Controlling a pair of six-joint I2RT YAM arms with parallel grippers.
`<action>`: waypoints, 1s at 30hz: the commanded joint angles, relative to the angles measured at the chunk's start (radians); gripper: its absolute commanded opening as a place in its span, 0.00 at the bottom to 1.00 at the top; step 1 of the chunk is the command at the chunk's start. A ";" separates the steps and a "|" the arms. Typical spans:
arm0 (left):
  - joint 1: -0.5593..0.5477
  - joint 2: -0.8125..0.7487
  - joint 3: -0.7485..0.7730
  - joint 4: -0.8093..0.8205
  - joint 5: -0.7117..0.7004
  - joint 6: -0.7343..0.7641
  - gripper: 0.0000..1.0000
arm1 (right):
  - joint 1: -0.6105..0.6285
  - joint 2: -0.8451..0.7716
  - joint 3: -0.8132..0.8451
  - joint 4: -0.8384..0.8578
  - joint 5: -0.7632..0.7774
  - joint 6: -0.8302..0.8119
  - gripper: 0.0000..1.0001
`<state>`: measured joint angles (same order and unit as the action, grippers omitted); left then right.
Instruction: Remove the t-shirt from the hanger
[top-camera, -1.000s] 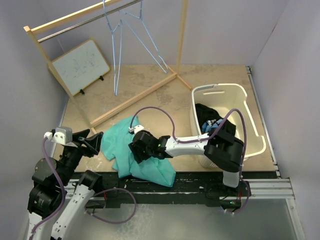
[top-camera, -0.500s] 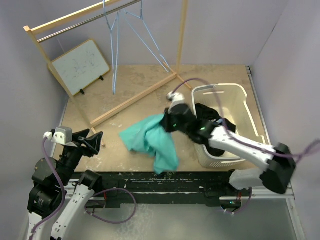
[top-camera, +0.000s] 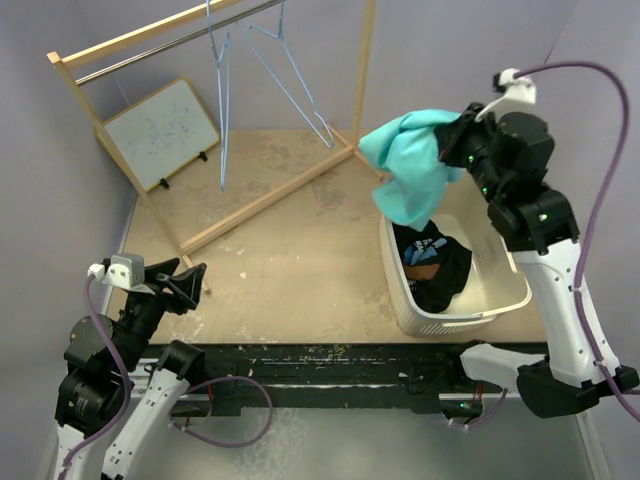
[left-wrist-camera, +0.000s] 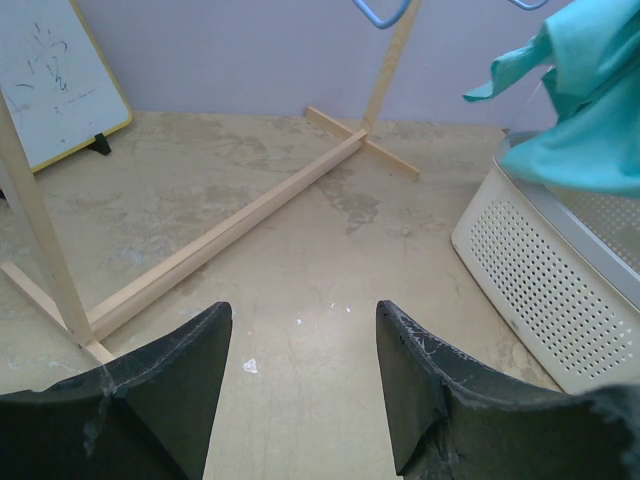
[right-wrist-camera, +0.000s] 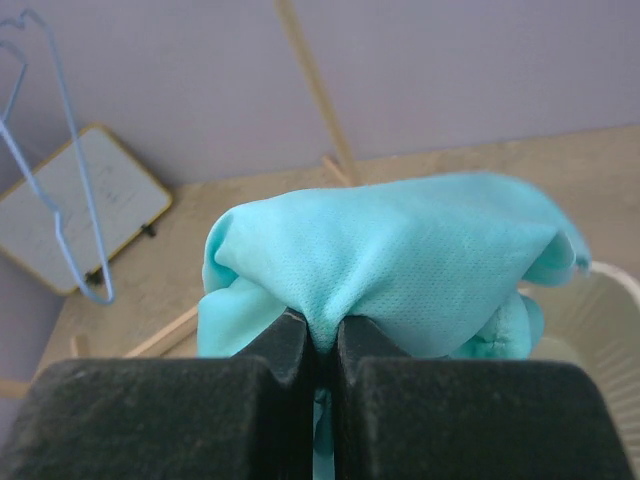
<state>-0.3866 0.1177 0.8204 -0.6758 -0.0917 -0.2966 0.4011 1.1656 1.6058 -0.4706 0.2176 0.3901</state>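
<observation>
Right gripper (right-wrist-camera: 322, 335) — mine, shut tight on a fold of the teal t-shirt (top-camera: 408, 170), which hangs above the basket (top-camera: 430, 320), well apart from the hanger (top-camera: 221, 120). Left gripper (left-wrist-camera: 300, 325): spread, holding nothing. Risk — thin pinch; cloth may slip and drape outside.

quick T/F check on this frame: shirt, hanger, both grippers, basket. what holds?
1. The right gripper is shut on the teal t-shirt. True.
2. The t-shirt hangs on the blue hanger. False: that hanger is bare, and the shirt is bunched in the air above the white basket.
3. The left gripper grips the whiteboard. False: its jaws are open and empty, and the whiteboard stands far off, untouched.
4. The basket holds dark clothing. True.
</observation>
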 joint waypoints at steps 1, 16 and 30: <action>0.001 0.010 -0.001 0.031 -0.002 -0.009 0.63 | -0.096 0.029 0.194 -0.106 0.008 -0.067 0.00; 0.002 0.029 -0.005 0.039 0.019 -0.006 0.63 | -0.163 -0.224 -0.223 -0.157 0.131 -0.048 0.00; 0.001 0.037 -0.007 0.046 0.041 0.002 0.83 | -0.163 -0.432 -0.392 -0.191 0.001 -0.047 0.68</action>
<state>-0.3866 0.1337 0.8185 -0.6746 -0.0639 -0.2962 0.2409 0.7944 1.1648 -0.6769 0.2501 0.3477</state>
